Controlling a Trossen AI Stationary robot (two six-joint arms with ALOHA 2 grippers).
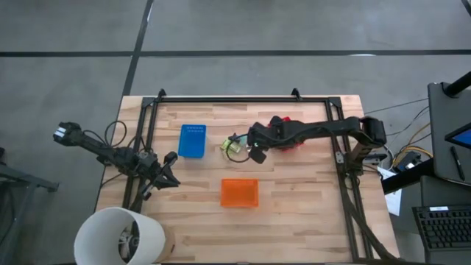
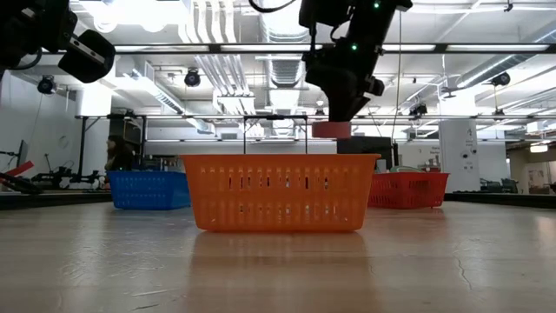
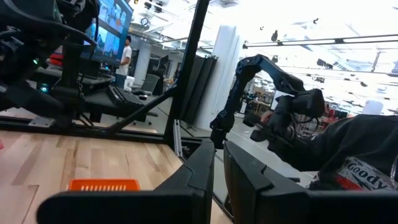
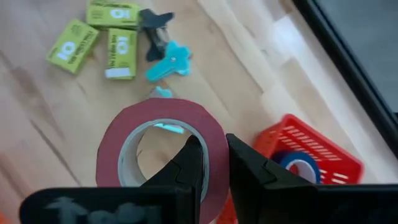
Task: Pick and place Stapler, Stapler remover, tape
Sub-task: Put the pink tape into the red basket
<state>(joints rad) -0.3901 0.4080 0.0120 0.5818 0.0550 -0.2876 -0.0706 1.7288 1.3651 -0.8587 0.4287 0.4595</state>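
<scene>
Right gripper [image 4: 213, 163] pinches the red tape roll's [image 4: 158, 134] wall, roll hanging before its fingers.

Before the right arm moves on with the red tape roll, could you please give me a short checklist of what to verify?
1. Right gripper shut on the red tape roll: ok.
2. Roll lifted off the table: ok.
3. Red bin holds a blue tape roll and has room: ok.
4. Roll over the red bin: not ok, beside it.
5. Left gripper shut, parked at the table's left edge: ok.
</scene>
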